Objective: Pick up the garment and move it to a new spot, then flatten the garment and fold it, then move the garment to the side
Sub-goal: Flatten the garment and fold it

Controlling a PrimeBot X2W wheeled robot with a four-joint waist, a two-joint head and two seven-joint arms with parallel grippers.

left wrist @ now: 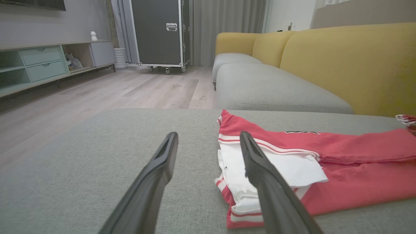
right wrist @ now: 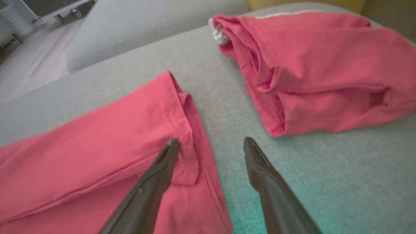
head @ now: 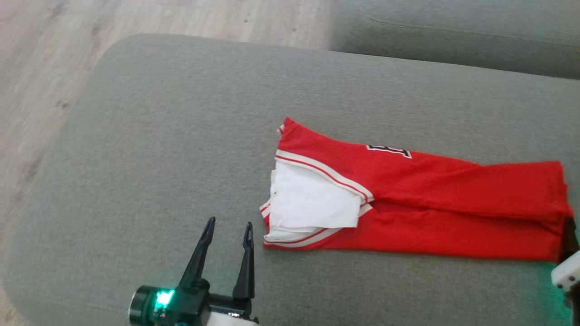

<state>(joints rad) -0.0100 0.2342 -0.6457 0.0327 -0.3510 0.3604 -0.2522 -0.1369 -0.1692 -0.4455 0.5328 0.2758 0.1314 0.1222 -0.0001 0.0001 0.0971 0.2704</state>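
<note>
Left gripper [head: 229, 222] with fingers apart and empty, just beside the white-trimmed end of the red garment [head: 430, 199] — folded long on the grey cushion [head: 158, 136], right gripper [right wrist: 211, 142] with fingers spread astride its opposite hem, another red cloth [right wrist: 325, 71] near

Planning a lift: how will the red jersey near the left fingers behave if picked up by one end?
Probably floppy: the red jersey creases and sags on the cushion. Likely light, thin cloth. Its folded layers would probably fall open.
</note>
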